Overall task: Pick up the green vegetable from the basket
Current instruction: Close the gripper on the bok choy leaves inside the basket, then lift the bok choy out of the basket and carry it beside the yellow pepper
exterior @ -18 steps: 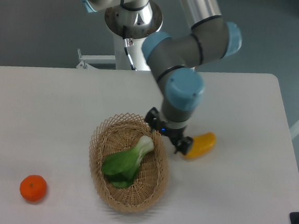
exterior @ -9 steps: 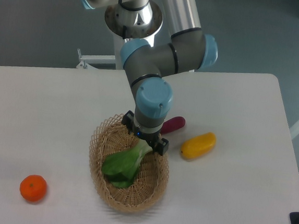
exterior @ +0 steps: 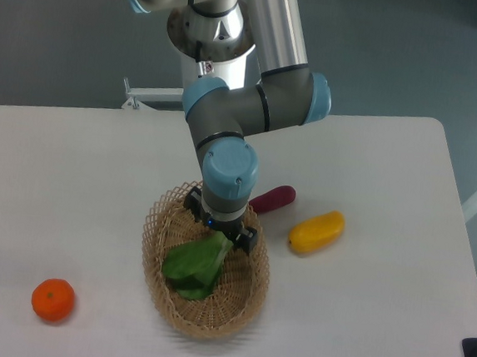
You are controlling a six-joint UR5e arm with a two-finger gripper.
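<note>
One green vegetable lies inside the one basket, its bright leaves spread toward the basket's left and lower middle, its stalk end pointing up and to the right. That stalk end runs under the end effector, which stands directly over it at the upper right part of the basket, within the rim. The fingers show below the wrist, and they are apart, not clamped on the stalk. The single arm reaches down from the top of the view.

The basket rests on the white table, a little left of the middle. Outside it lie three other items, one of each: a dark purple-red vegetable just beside the upper right rim, a yellow vegetable further right, and an orange fruit well apart at the lower left.
</note>
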